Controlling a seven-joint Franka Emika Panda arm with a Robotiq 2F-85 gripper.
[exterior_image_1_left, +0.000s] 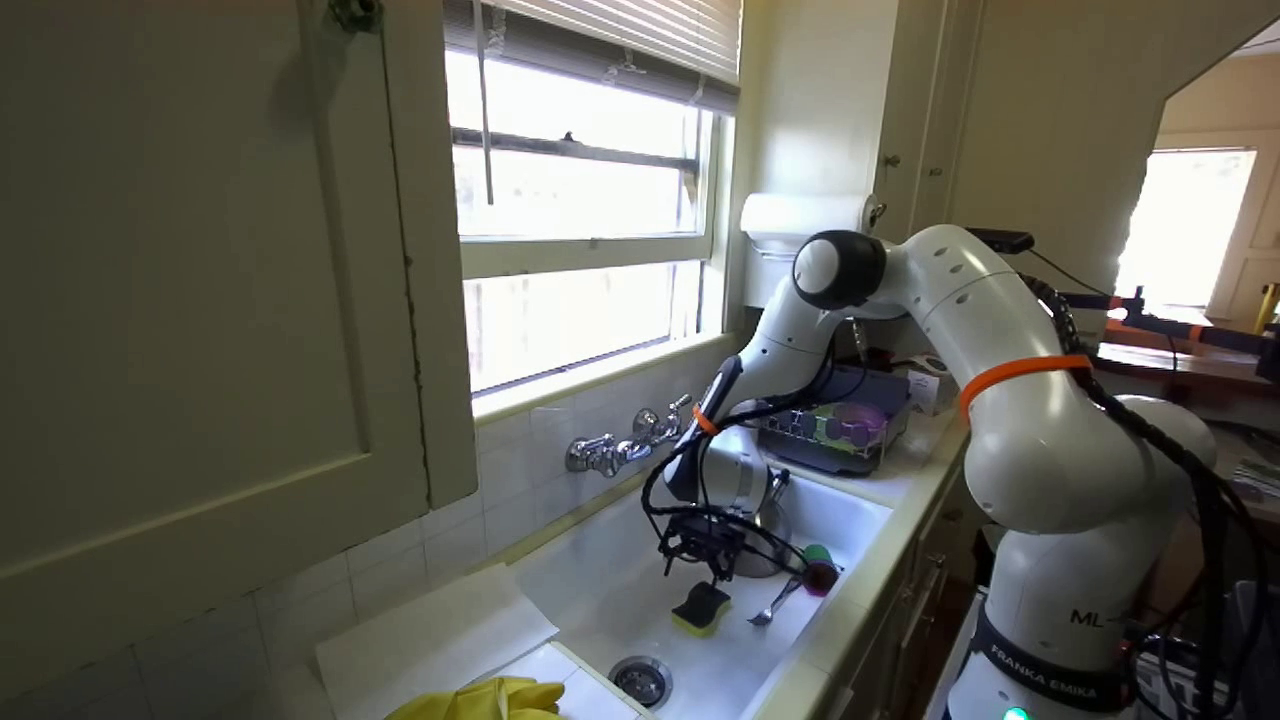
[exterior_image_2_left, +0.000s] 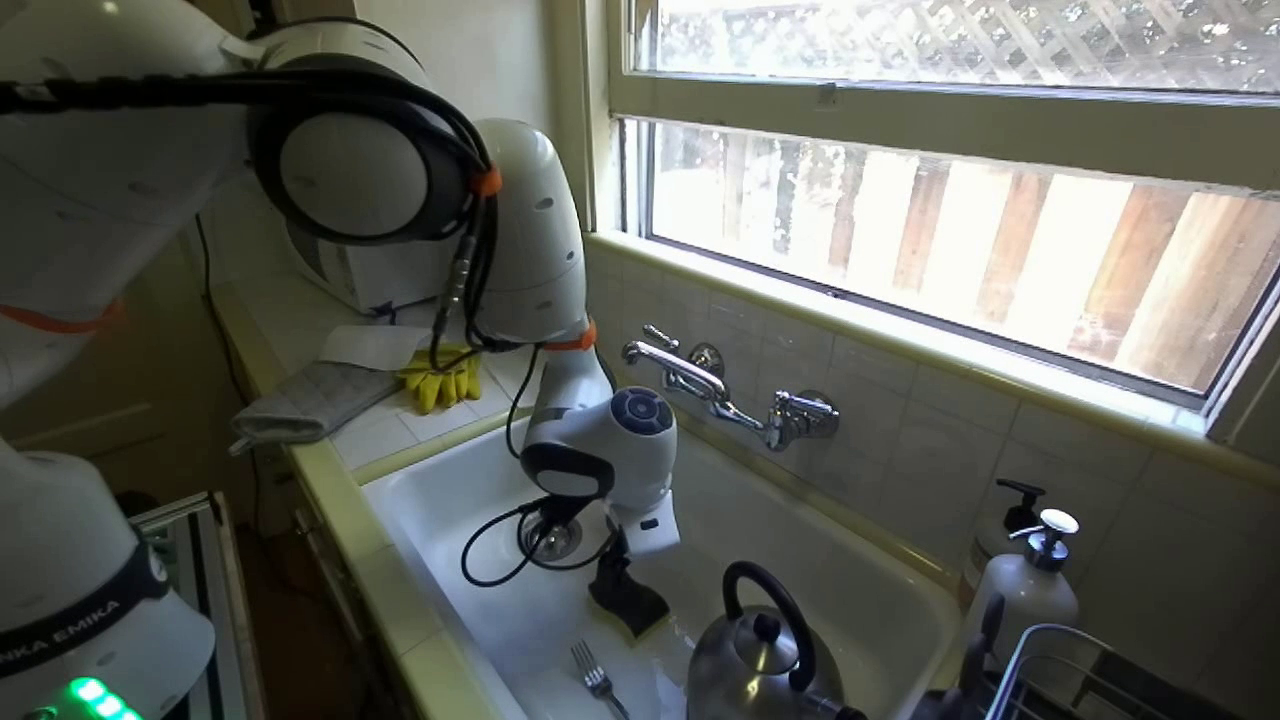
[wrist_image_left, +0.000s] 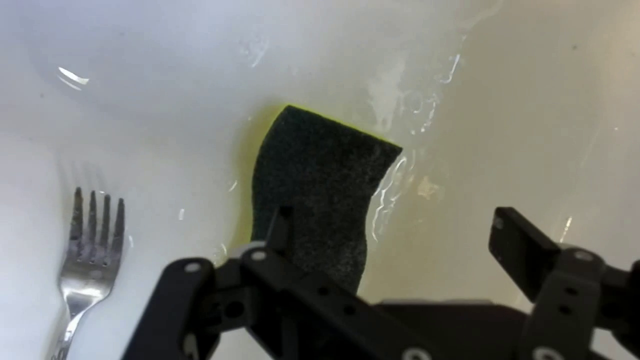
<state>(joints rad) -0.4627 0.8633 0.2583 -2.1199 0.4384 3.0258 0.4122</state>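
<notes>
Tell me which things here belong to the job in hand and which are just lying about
Seemingly part of the job:
sponge, in the sink
gripper, open, nearest the sponge

Just lying about:
fork and kettle, in the sink
yellow gloves, on the counter
white pump bottle, beside the sink

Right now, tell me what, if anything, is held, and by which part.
Nothing is held: the end effector is open above the sponge, which lies in the sink.

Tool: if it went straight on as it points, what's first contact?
Probably the yellow scrub sponge: in the wrist view, one finger of the open tool overlaps it, the other the white sink basin. Depth is unclear; they may already touch.
</notes>
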